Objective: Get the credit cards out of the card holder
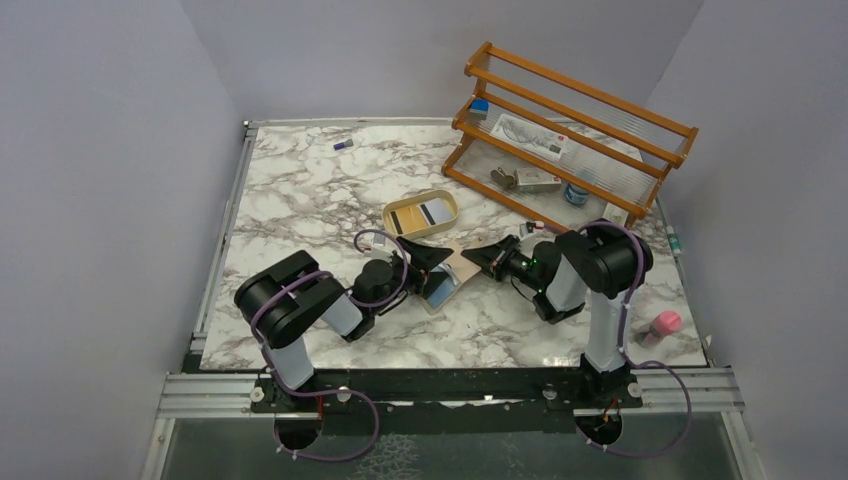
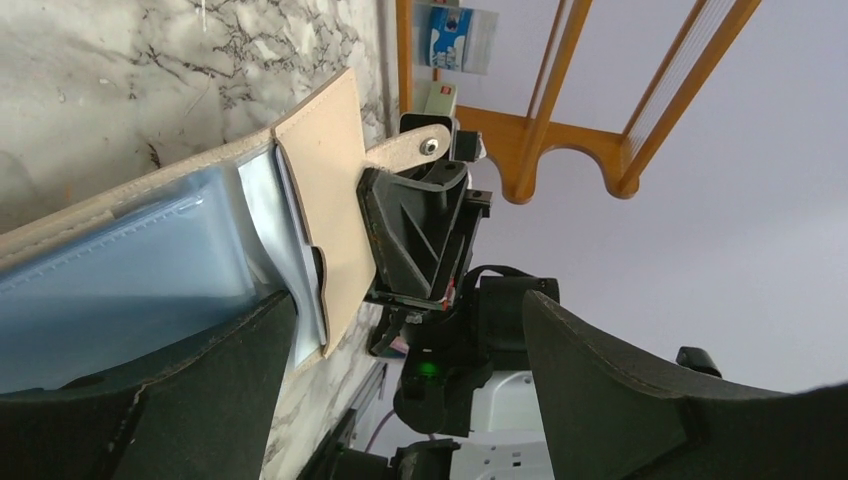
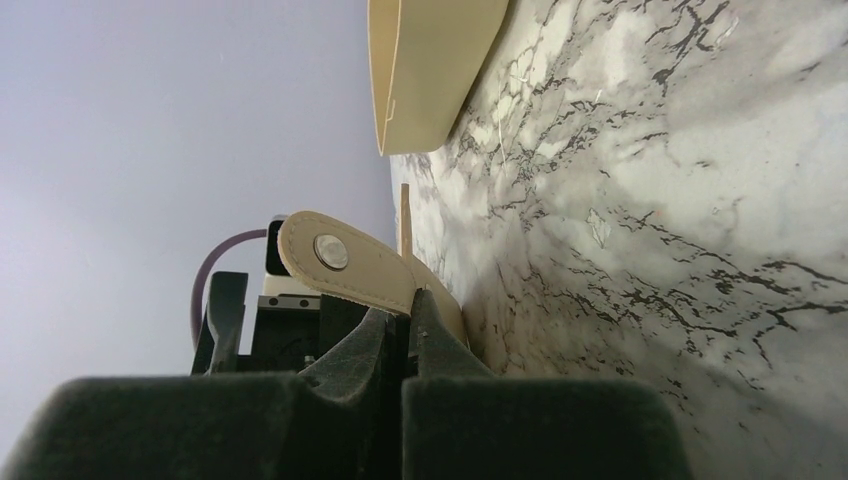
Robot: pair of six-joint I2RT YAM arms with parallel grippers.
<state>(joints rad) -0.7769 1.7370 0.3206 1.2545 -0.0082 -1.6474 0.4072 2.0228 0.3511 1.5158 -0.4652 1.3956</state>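
Note:
The beige card holder (image 1: 452, 272) lies open on the marble table between my two grippers. In the left wrist view its inner pocket (image 2: 320, 200) faces me, and a pale blue card (image 2: 130, 290) sits under a clear sleeve. My left gripper (image 1: 432, 262) is open (image 2: 405, 300), with one finger (image 2: 200, 400) lying against the sleeve side of the holder. My right gripper (image 1: 480, 260) is shut (image 3: 408, 310) on the holder's snap tab (image 3: 350, 265), which also shows in the left wrist view (image 2: 425, 147). A whitish card shows inside the holder.
An oval tan tray (image 1: 448, 205) just behind the holder has flat card-like items in it; its wall shows in the right wrist view (image 3: 430, 70). A wooden rack (image 1: 570, 130) with small items stands back right. A pink bottle (image 1: 665, 323) stands at the right edge.

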